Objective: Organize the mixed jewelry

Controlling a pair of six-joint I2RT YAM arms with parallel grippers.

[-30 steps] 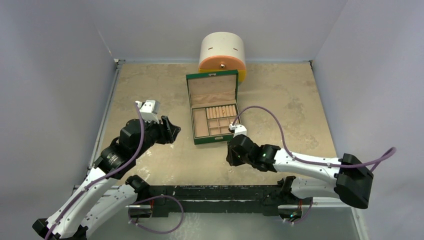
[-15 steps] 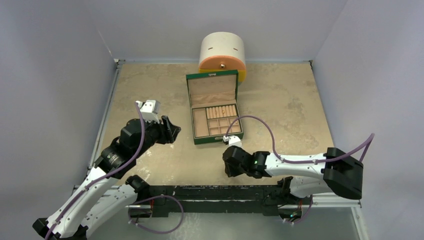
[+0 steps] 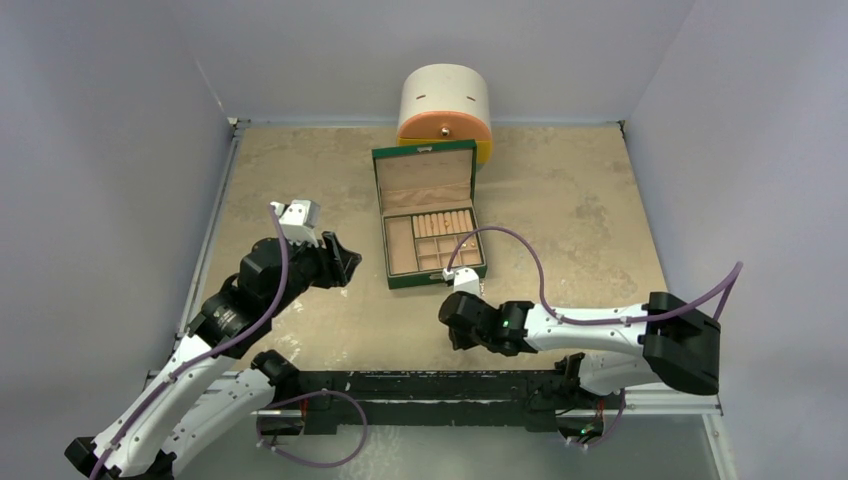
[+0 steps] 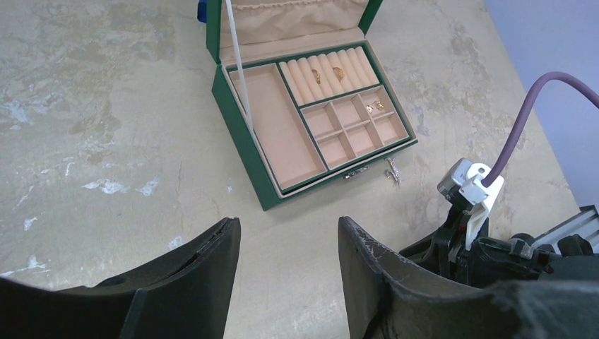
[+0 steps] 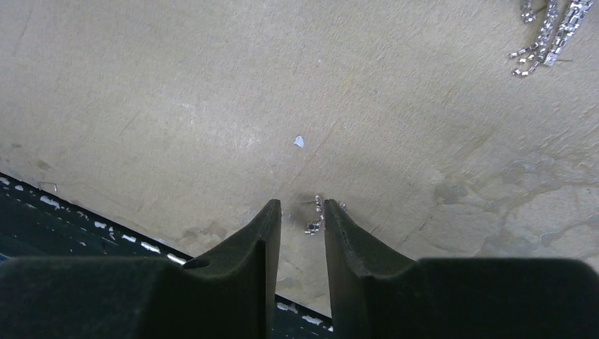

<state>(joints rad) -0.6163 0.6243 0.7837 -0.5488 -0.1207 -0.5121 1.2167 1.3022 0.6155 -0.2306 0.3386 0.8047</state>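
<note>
The green box lies open. Two gold rings sit in its ring rolls and a gold piece in a small compartment. A silvery piece lies on the table just in front of the box. My right gripper points down near the table's front edge, open with a narrow gap. A tiny silvery piece lies on the table at its tips, against the right finger. Silvery chain pieces lie farther off. My left gripper hangs open and empty, left of the box.
A white and orange round container stands behind the box at the back of the table. The black rail at the table's front edge runs close under my right gripper. The right arm's cable loops beside the box.
My right gripper has drawn back from the box's front toward the near edge and its jaws have parted slightly. The left arm has not moved.
</note>
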